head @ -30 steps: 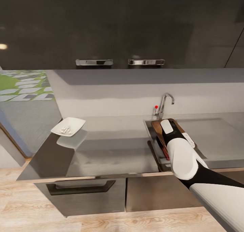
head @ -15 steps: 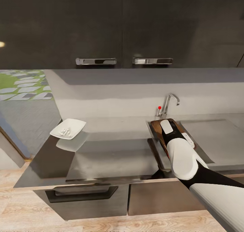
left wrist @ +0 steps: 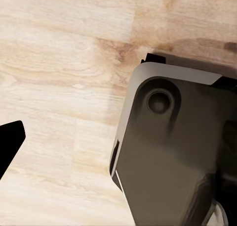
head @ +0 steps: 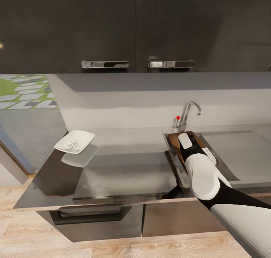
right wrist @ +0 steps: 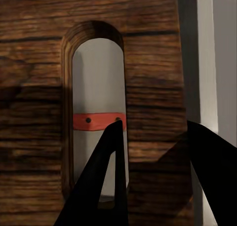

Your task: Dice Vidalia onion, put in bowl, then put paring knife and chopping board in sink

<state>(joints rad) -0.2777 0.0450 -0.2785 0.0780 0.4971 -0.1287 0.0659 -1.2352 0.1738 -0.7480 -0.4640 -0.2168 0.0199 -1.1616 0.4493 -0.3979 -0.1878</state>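
Right hand (right wrist: 153,186) pinches chopping board (right wrist: 148,63) in sink (head: 171,152); bowl (head: 74,141) well apart.

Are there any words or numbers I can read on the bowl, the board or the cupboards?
None: no words, numbers or signs show anywhere.
The bowl is plain white.
The board shows wood grain only.
The cupboards are plain dark, with bare metal handles.
The tap has just a red knob, no label.
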